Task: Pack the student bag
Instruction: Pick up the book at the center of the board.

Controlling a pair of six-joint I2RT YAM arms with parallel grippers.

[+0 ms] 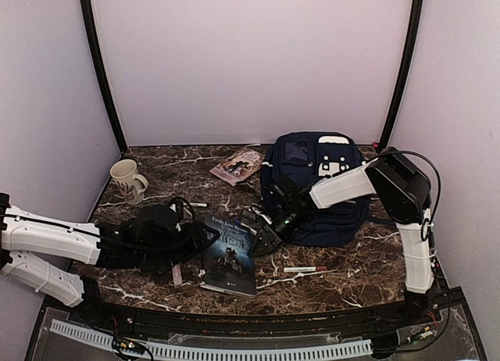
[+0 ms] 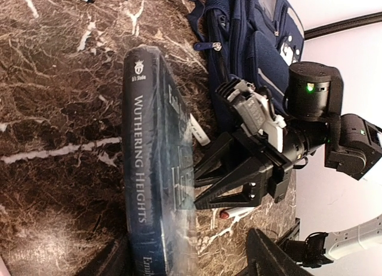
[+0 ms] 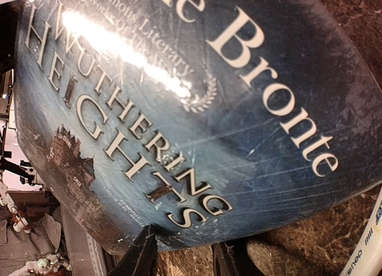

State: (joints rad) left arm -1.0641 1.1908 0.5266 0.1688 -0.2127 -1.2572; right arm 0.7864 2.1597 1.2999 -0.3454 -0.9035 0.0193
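At the far right of the table (image 1: 336,287) sits the student bag (image 1: 337,223). Just near-left of it, the right gripper (image 1: 256,246), jaws released, meets a book's (image 1: 230,259) far-right corner. The left gripper (image 1: 209,235), jaws spread, is at the book's left edge.

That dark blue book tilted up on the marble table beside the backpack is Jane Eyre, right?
Not quite: the book tilted up beside the backpack is Wuthering Heights. The left wrist view shows that title on its spine.

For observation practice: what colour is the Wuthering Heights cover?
The book is dark blue with cream lettering; best in right wrist view.
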